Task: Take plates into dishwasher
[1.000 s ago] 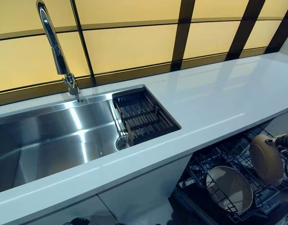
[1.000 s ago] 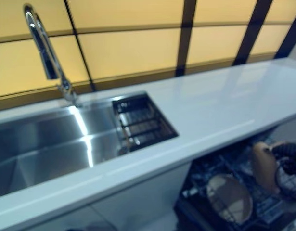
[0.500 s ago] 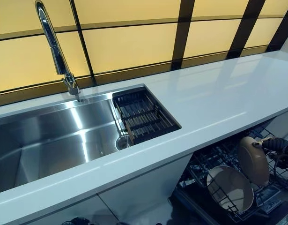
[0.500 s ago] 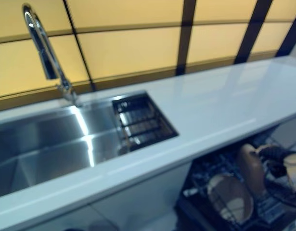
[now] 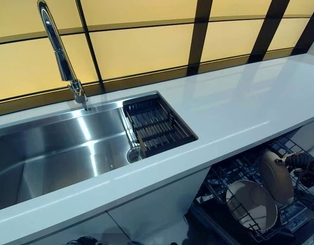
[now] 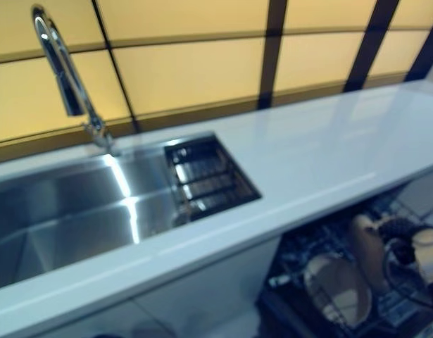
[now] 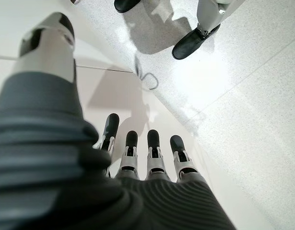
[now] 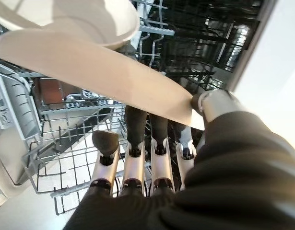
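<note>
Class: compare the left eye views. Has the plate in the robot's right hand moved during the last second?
Yes. The held plate has shifted left and down, closer to the plate already racked. The right hand grips it.

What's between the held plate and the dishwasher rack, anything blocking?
Nothing visible blocks it. The right hand pinches the plate upright just above the rack. Another plate already stands in the rack alongside, clear of it.

Dishwasher rack (image 5: 259, 168) partly hidden under countertop (image 5: 233, 112).
</note>
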Robot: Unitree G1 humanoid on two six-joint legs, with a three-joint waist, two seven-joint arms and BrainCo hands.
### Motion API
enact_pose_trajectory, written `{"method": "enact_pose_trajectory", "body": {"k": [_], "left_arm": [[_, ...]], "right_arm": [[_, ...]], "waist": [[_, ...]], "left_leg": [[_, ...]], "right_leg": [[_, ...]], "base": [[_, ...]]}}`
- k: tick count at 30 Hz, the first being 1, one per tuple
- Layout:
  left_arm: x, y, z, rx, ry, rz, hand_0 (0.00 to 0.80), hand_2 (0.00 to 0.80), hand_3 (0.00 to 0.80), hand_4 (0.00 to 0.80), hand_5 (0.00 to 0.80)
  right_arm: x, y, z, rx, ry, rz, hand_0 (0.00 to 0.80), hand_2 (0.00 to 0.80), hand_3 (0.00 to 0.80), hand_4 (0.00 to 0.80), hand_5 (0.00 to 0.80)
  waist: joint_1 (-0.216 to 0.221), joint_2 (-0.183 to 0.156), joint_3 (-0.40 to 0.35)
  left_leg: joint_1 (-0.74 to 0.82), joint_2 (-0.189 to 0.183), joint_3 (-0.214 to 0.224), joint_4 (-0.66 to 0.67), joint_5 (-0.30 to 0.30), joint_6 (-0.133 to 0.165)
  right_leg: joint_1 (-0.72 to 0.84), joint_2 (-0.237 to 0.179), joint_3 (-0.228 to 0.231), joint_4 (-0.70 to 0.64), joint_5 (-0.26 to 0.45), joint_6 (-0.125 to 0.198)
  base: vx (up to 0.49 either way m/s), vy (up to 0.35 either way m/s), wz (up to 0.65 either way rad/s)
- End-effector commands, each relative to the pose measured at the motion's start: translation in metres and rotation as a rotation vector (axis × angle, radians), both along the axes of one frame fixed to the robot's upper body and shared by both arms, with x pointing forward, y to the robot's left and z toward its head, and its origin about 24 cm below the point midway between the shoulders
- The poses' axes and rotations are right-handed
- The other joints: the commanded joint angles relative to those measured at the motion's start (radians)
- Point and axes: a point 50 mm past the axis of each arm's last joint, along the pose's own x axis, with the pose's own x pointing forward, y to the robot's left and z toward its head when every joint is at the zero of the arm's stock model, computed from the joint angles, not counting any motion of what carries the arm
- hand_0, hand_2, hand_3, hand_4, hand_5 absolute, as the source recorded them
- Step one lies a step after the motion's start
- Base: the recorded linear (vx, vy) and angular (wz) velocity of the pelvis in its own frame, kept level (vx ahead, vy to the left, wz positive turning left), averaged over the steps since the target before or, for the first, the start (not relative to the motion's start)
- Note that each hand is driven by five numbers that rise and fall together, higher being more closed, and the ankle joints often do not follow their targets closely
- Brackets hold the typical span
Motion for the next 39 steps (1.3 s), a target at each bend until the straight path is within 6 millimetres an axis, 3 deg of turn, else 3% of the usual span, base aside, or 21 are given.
{"method": "enact_pose_trajectory", "body": {"k": [1, 11, 22, 27, 31, 39], "left_arm": [[0.039, 0.037, 0.038, 0.126, -0.118, -0.021, 0.0, 0.0, 0.0, 0.0, 0.0], [0.045, 0.037, 0.042, 0.123, -0.128, -0.015, 0.0, 0.0, 0.0, 0.0, 0.0], [0.052, 0.036, 0.046, 0.122, -0.137, -0.02, 0.0, 0.0, 0.0, 0.0, 0.0], [0.052, 0.041, 0.049, 0.125, -0.139, -0.019, 0.0, 0.0, 0.0, 0.0, 0.0], [0.052, 0.039, 0.047, 0.119, -0.14, -0.017, 0.0, 0.0, 0.0, 0.0, 0.0], [0.055, 0.037, 0.048, 0.118, -0.143, -0.024, 0.0, 0.0, 0.0, 0.0, 0.0]], "right_arm": [[0.009, 0.012, -0.002, -0.034, -0.01, 0.077, 0.8, 0.8, 0.8, 0.8, 0.8], [0.011, 0.015, 0.001, -0.061, -0.001, 0.1, 0.8, 0.8, 0.8, 0.8, 0.8], [0.007, 0.018, -0.02, -0.035, 0.062, 0.11, 0.8, 0.8, 0.8, 0.8, 0.8], [0.01, 0.019, -0.014, -0.055, 0.027, 0.114, 0.8, 0.8, 0.8, 0.8, 0.8], [0.01, 0.015, -0.008, -0.093, 0.046, 0.112, 0.8, 0.8, 0.8, 0.8, 0.8], [0.003, 0.002, -0.014, -0.235, 0.128, 0.08, 0.8, 0.8, 0.8, 0.8, 0.8]], "waist": [[0.015, -0.031, -0.019], [0.008, -0.027, -0.014], [0.013, -0.024, -0.002], [0.009, -0.023, 0.0], [0.006, -0.022, -0.004], [0.014, -0.025, -0.006]], "left_leg": [[-0.032, -0.011, -0.054, 0.002, 0.01, 0.033], [-0.036, -0.012, -0.051, 0.002, 0.013, 0.029], [-0.038, -0.01, -0.052, 0.004, 0.014, 0.03], [-0.037, -0.012, -0.052, 0.003, 0.014, 0.03], [-0.038, -0.014, -0.05, 0.003, 0.013, 0.029], [-0.039, -0.013, -0.048, 0.004, 0.013, 0.033]], "right_leg": [[0.069, -0.033, -0.027, 0.012, -0.06, 0.08], [0.065, -0.033, -0.025, 0.012, -0.059, 0.083], [0.065, -0.037, -0.028, 0.012, -0.058, 0.082], [0.064, -0.036, -0.025, 0.012, -0.057, 0.081], [0.063, -0.036, -0.025, 0.012, -0.058, 0.083], [0.064, -0.037, -0.025, 0.012, -0.059, 0.084]], "base": [[0.0, 0.0, 0.0], [0.0, 0.0, 0.0], [0.0, 0.0, 0.0], [0.0, 0.0, 0.0], [0.0, 0.0, 0.0], [0.0, 0.0, 0.0]]}}
